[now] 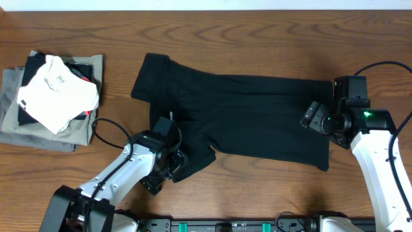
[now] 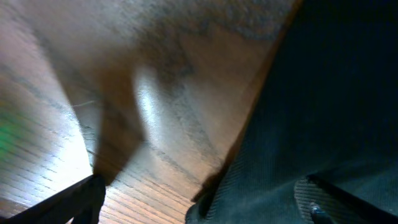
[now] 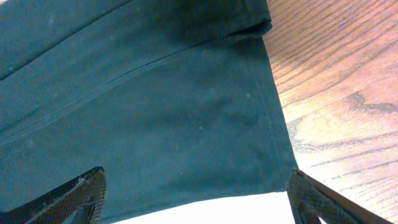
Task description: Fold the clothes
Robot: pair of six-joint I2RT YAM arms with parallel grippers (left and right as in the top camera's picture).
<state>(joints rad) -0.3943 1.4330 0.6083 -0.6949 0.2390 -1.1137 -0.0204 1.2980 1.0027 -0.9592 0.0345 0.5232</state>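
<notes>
Clothes: black T-shirt (image 1: pixel 238 109), spread across the middle of the counter (image 1: pixel 257 26), sleeves toward the left edge, hem toward the right edge
Handling: likely light and limp, prone to sag and bunch; best pinched at hem corners and sleeve or shoulder seams
Fabric: soft matte knit, fine ribbing, stitched hem line
Left hand (image 1: pixel 172 158): spread wide, gripping nothing, over the near sleeve by the front edge
Right hand (image 1: pixel 311 116): parted wide, empty, over the hem by the right edge
Counter surface: glossy brown wood grain
Left edge: folded pile (image 1: pixel 55 96), white on top, grey-olive beneath
</notes>
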